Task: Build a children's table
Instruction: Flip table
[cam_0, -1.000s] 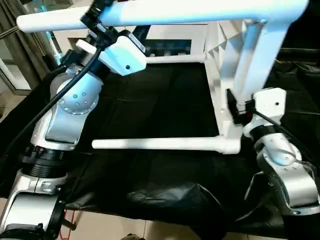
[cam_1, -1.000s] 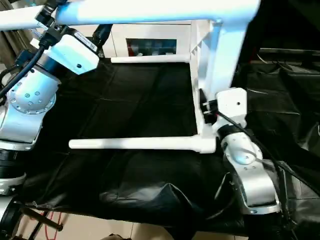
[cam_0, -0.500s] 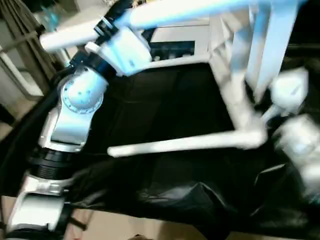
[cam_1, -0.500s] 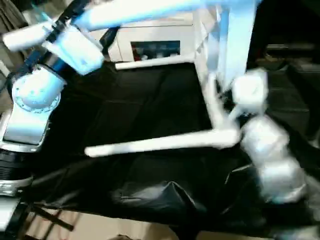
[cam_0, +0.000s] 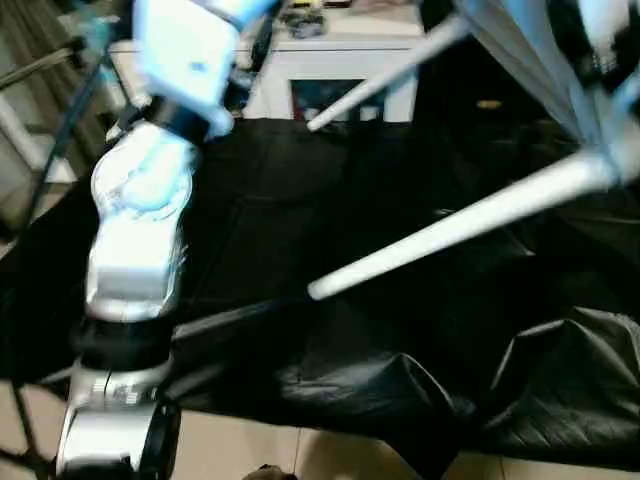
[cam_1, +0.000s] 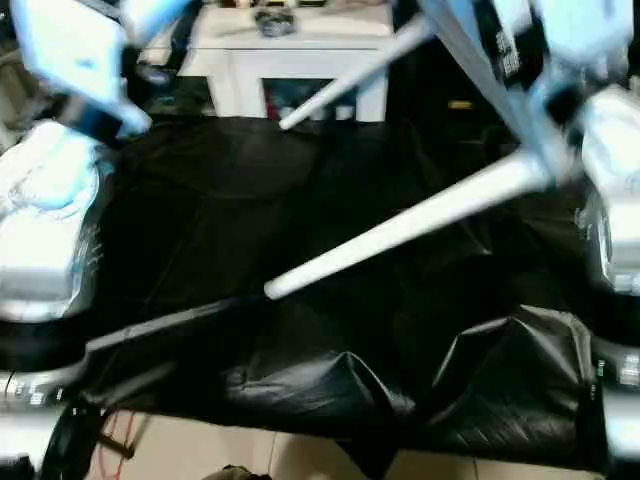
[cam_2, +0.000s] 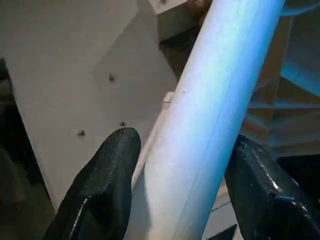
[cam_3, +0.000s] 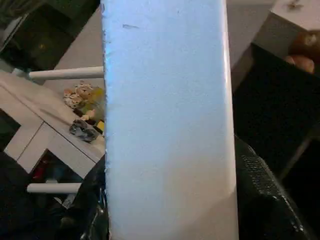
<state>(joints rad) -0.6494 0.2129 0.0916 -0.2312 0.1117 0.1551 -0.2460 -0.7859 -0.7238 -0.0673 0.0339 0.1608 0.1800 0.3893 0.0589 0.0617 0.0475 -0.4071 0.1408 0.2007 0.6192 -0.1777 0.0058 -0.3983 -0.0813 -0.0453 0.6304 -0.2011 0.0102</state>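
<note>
Your left gripper (cam_2: 180, 195) pinches one white table leg (cam_2: 210, 125); your right gripper (cam_3: 170, 210) appears clamped on the table's flat frame. The table is lifted above the black cloth (cam_0: 300, 200), two free legs (cam_0: 460, 225) pointing toward 8 o'clock.

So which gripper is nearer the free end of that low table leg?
Hard to call; neither is near it. The leg's free end hangs mid-picture over the black cloth. The left gripper and right gripper each clamp white table parts higher up.
</note>
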